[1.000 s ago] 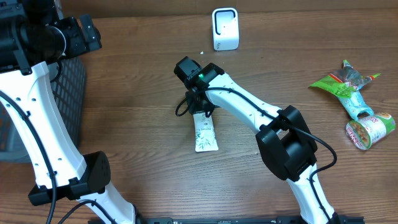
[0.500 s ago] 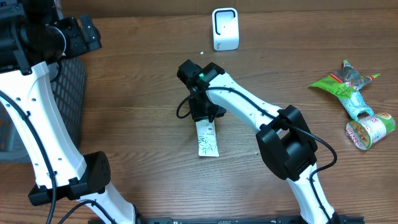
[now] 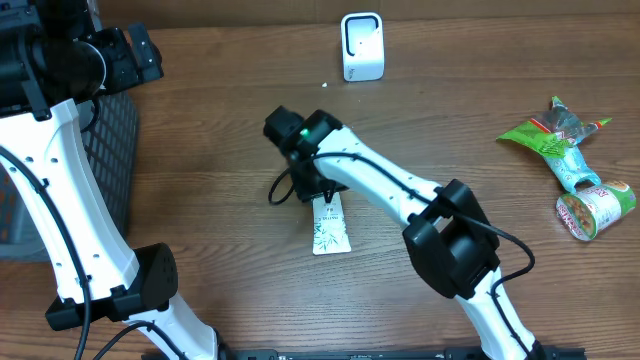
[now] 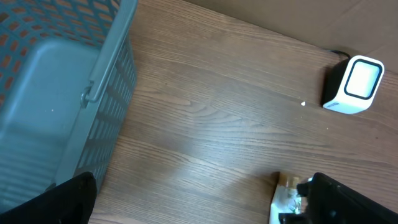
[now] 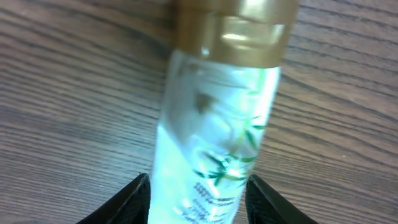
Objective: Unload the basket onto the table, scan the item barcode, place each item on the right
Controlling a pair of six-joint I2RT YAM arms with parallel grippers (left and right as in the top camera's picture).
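Note:
The item is a white tube (image 3: 330,226) with a leaf print and a gold cap (image 5: 233,31). It lies flat on the wooden table, cap end toward the scanner (image 3: 362,46). My right gripper (image 3: 318,192) hangs low over the tube's cap end. In the right wrist view the right gripper (image 5: 198,182) is open, its two black fingers standing on either side of the tube (image 5: 217,124). The left gripper (image 4: 205,205) is open and empty, high above the table beside the basket. The tube's cap end (image 4: 283,198) and the scanner (image 4: 354,84) also show in the left wrist view.
A grey mesh basket (image 3: 110,150) stands at the left edge of the table. Green snack packets (image 3: 560,140) and a round tub (image 3: 595,210) lie at the far right. The white scanner sits at the back centre.
The right gripper's jaws have opened around the tube and the arm has shifted left. The tube has slid slightly toward the front. The left arm has not moved.

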